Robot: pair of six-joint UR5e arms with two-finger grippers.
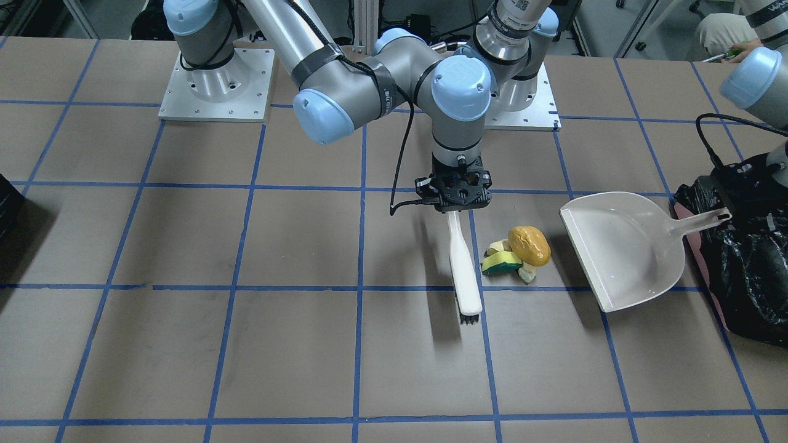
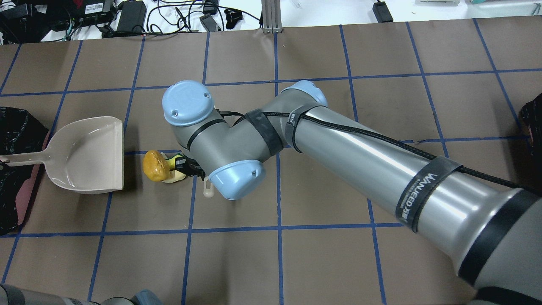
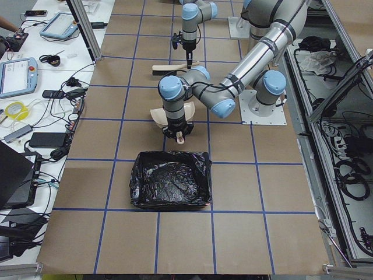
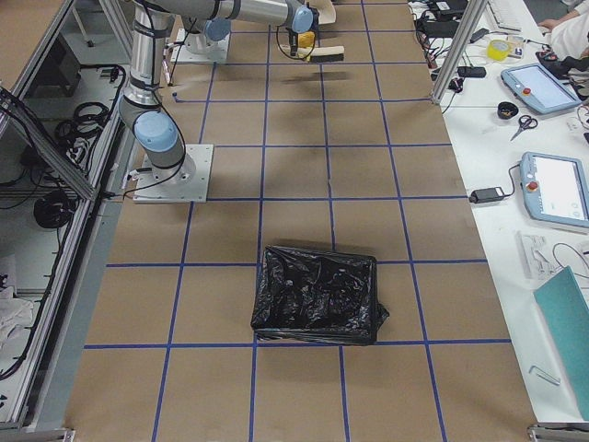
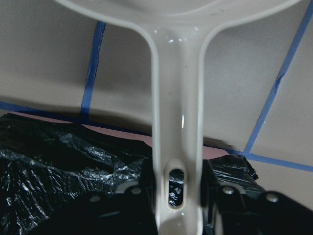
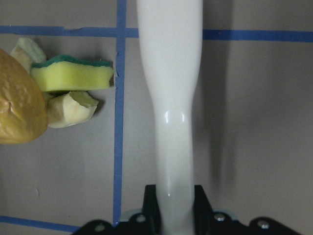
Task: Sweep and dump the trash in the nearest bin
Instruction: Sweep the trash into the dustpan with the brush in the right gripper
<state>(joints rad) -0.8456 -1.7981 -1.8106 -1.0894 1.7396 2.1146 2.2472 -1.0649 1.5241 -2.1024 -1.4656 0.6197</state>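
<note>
The trash [image 1: 520, 252] is a small pile on the table: an orange-brown lump [image 6: 17, 105], a yellow-and-green sponge piece [image 6: 73, 76] and cream scraps [image 6: 68, 108]. My right gripper [image 1: 454, 206] is shut on the handle of a white brush [image 1: 463, 264], whose bristles point down at the table just beside the pile. My left gripper [image 5: 176, 196] is shut on the handle of a beige dustpan [image 1: 628, 246], whose open mouth faces the pile from the other side. The bin [image 1: 745, 271], pink-sided with a black bag, sits under the left gripper.
A second black-bagged container [image 4: 317, 295] stands at the table's far end on my right, seen at the edge of the overhead view [image 2: 533, 123]. Blue tape lines grid the brown table [image 1: 246, 344]. Operators' desks with tablets and cables line the far side.
</note>
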